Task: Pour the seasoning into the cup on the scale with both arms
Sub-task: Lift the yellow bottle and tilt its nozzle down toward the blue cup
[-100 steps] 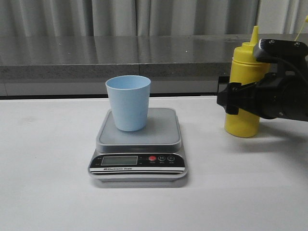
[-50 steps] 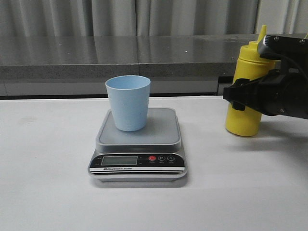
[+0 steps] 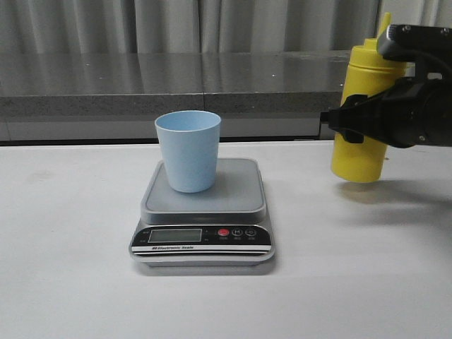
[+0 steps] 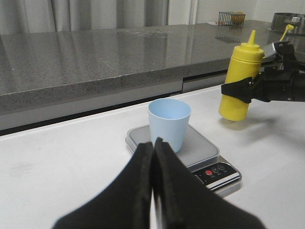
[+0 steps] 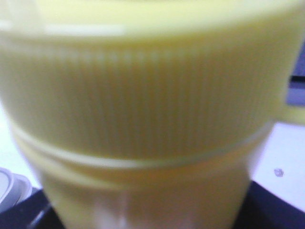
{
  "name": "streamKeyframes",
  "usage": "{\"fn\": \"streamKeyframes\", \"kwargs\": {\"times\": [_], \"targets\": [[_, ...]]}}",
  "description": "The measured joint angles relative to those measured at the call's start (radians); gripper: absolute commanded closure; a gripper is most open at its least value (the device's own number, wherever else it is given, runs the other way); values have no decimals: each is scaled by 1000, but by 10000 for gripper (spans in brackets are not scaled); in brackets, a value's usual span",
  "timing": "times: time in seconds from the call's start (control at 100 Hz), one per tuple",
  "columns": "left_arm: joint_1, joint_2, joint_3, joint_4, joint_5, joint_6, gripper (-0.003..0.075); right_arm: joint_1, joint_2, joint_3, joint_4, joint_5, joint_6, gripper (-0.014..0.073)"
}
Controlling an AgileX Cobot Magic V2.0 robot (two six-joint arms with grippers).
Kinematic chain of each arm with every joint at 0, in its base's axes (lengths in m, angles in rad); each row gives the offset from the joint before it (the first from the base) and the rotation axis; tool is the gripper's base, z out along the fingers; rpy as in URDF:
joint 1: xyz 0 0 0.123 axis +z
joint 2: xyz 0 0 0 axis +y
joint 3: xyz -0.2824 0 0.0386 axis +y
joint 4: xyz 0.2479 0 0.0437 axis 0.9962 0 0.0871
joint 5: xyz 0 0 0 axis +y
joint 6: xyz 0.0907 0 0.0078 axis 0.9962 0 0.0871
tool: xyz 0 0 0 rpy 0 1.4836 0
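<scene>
gripping the yellow seasoning bottle around its middle, the right gripper held it upright and clear of the table, at three o'clock from the scale. the blue cup stood on the scale's platform and looked empty, so pouring had not begun. the left gripper sat at nine o'clock from the cup, fingers pressed together, holding nothing.

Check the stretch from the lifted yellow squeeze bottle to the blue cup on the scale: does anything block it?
Nothing visible does. Only bare white table lies between the squeeze bottle, held by the right gripper, and the cup on the scale.
</scene>
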Motion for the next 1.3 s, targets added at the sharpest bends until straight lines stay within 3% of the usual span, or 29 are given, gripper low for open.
{"fn": "streamKeyframes", "kwargs": {"times": [0.34,0.72,1.04,1.3], "targets": [[0,0,0,0,0,0,741,39,-147,-135,-323,421,-39,654],[0,0,0,0,0,0,741,193,-153,-334,-731,874,79,654],[0,0,0,0,0,0,741,287,-153,-372,-1036,1052,92,654],[0,0,0,0,0,0,741,347,-153,-372,-1202,1169,92,654]]}}
